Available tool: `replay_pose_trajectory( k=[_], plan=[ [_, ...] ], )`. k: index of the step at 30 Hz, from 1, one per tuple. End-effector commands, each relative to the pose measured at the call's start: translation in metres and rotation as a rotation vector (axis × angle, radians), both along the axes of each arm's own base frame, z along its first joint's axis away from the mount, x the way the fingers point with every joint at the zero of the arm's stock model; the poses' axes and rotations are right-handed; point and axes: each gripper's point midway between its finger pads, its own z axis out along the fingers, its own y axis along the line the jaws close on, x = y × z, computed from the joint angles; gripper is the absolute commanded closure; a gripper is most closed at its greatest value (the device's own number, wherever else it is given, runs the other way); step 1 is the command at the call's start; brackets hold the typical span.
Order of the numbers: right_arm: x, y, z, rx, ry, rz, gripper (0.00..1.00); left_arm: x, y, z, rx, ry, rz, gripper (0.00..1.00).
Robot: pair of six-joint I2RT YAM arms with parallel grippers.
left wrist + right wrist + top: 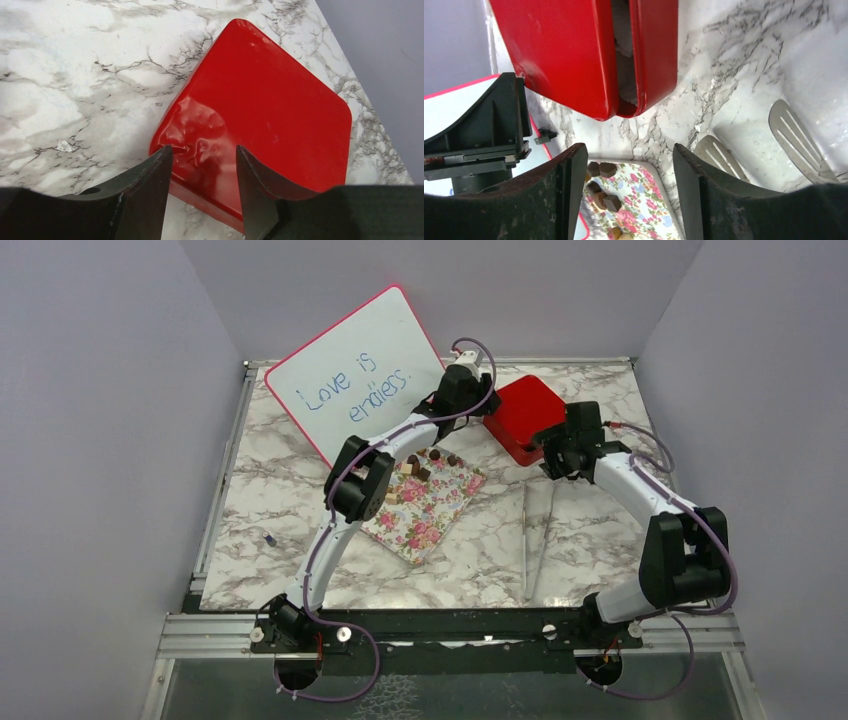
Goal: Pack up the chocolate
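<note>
Several small brown and tan chocolate pieces (420,466) lie at the far end of the floral tray (428,515); in the right wrist view the chocolates (611,202) show on that tray (646,197) past the jaws. The red box (524,414) stands behind the tray, its lid (559,50) sitting slightly askew with a gap along one side. My left gripper (478,403) (204,150) hovers open over the lid's corner (265,110), nothing between its fingers. My right gripper (552,453) (630,147) is open and empty just in front of the box.
A pink-edged whiteboard (355,380) with writing leans at the back left, close to the left arm. Metal tongs (535,530) (799,132) lie on the marble top right of the tray. A small dark object (270,538) rests near the left edge.
</note>
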Motion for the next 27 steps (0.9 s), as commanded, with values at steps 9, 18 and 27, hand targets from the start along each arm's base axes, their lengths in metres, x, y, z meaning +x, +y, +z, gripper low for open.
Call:
replay_pose_trajectory(
  k=[9, 18, 27],
  plan=[
    [0.004, -0.029, 0.02, -0.252, -0.047, 0.075, 0.13, 0.014, 0.008, 0.053, 0.034, -0.194, 0.044, 0.25],
    [0.016, -0.039, 0.024, -0.294, -0.065, 0.135, 0.1, 0.024, -0.019, 0.026, -0.021, -0.237, -0.095, 0.26],
    [0.033, -0.044, 0.025, -0.245, -0.15, 0.192, 0.1, 0.016, -0.036, 0.012, -0.069, -0.229, -0.194, 0.34]
  ],
)
